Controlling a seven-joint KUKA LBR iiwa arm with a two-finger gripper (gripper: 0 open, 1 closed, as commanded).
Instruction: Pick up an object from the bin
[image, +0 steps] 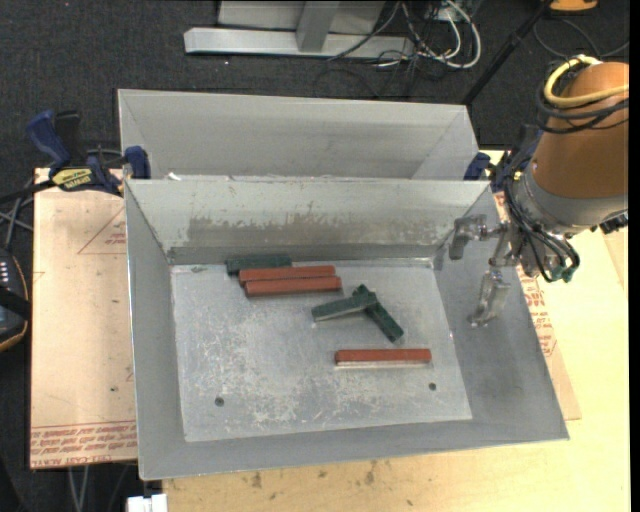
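My gripper (473, 276) hangs at the bin's right side, above the sloping right wall. Its two metal fingers stand apart, open, with nothing between them. Nearest on the bin floor, to its left and lower, lies a red-brown flat bar (383, 356) with a pale edge. Left of the gripper two dark green bars (356, 308) lie crossed in a V near the floor's middle. None of these touches the gripper.
Two red-brown bars (290, 280) lie side by side near the back wall, with a dark green bar (257, 265) just behind them. The arm with its orange cover stands over the bin's right rim.
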